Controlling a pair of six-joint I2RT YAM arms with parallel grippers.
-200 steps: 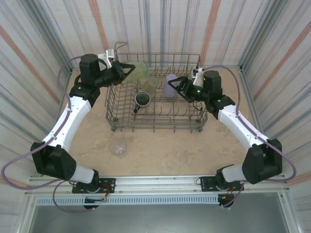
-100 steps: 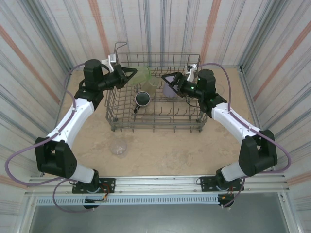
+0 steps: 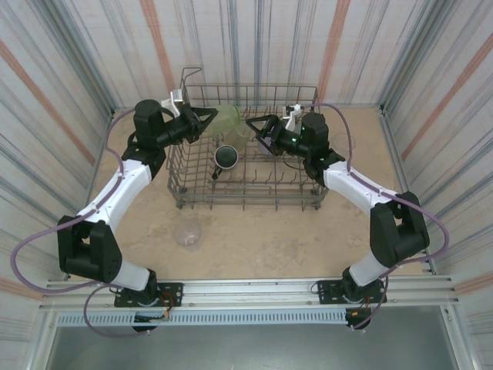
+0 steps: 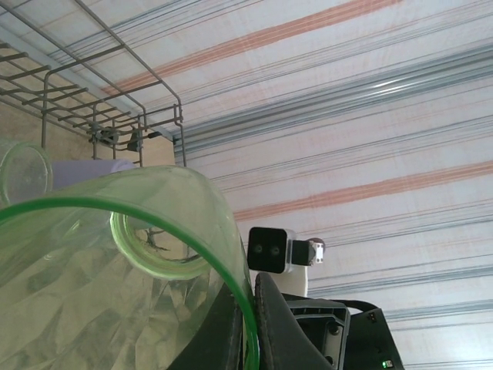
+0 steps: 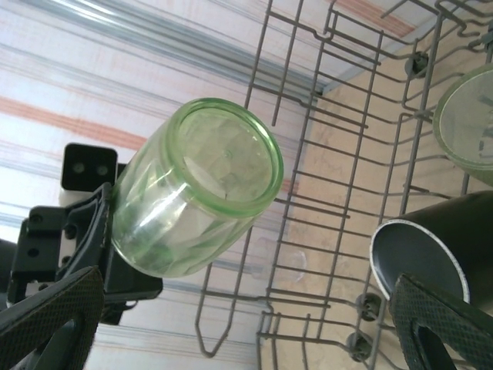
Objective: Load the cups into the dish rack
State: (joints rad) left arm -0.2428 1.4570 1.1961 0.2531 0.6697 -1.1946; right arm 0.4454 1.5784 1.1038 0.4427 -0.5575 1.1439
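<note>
Top external: L end effector [image 3: 209,122] pinches green cup [image 3: 226,118] above rack [image 3: 248,197], R end effector [image 3: 256,129] spread.

Left arm extends over the dish rack's [image 3: 246,203] left wall, left gripper [image 3: 206,120] clamped on a green cup [image 3: 226,118]. Right arm extends over the rack's right wall, right gripper [image 3: 254,128] with fingers [image 5: 54,308] spread wide.

Over the dish rack [image 3: 250,198], the green cup [image 4: 115,301] is cut off below, and the lavender cup [image 4: 91,170] is partly hidden behind it.
</note>
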